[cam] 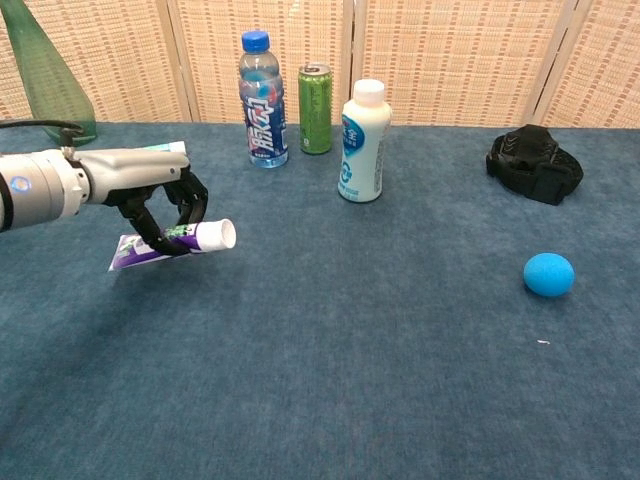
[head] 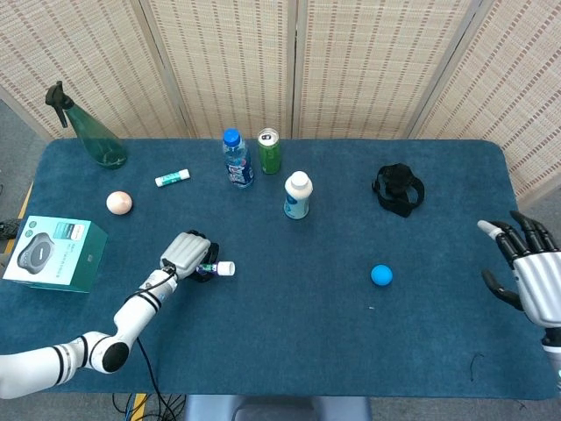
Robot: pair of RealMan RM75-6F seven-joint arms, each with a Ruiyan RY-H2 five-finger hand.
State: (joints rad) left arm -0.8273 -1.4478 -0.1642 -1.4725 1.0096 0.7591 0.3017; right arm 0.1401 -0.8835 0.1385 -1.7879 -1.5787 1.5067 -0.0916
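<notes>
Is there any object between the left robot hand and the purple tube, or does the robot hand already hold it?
Nothing stands between them. The left robot hand already holds the purple tube, lifted clear of the blue table with its white cap pointing right. The nearest other things, the white bottle and the water bottle, stand apart, farther back.

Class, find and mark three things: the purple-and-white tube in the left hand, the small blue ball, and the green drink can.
purple-and-white tube [cam: 170, 245], chest view, middle of its body
small blue ball [cam: 549, 274], chest view, centre
green drink can [head: 269, 153], head view, side wall
</notes>
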